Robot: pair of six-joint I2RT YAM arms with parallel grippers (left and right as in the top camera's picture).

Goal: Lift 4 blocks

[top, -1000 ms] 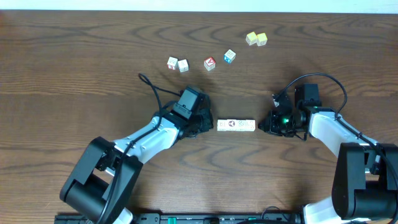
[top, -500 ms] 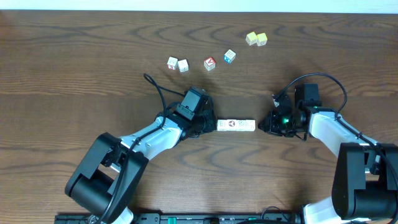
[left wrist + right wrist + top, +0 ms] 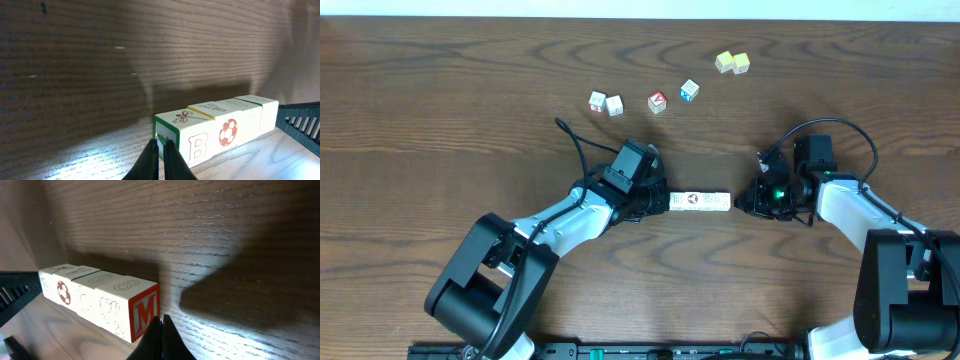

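Left gripper (image 3: 161,148): fingers pressed together, nothing between them. The tips sit against the green-edged end face of the blocks (image 3: 215,131). Right gripper (image 3: 161,323): fingers also together and empty. The tips are at the red "M" end face of the blocks (image 3: 95,297); touching or only just beside, cannot tell.

Blocks: four cream cubes end to end in one straight row (image 3: 700,202), flat on the table (image 3: 440,90). The row is about mid-table and runs parallel to the near edge. It lies between the left gripper (image 3: 660,203) and the right gripper (image 3: 740,200).

Change: over the last second the left arm slid in along the table toward the row. A second ago there was a clear gap at the left end; now the tips meet it. The right arm and the row have not shifted.

Meaning, as a judgement: this looks like setup for an end-to-end squeeze, with closed fingertips acting as pushers on both ends. Contact looks made or nearly made, and the lift has not started. The next move needs even inward pressure before raising. The risk is the row buckling in the middle or one arm rising first.

Untouched toward the far edge: two white cubes (image 3: 605,103), a red-faced cube (image 3: 657,102), a blue-faced cube (image 3: 689,90) and a yellow pair (image 3: 732,63).
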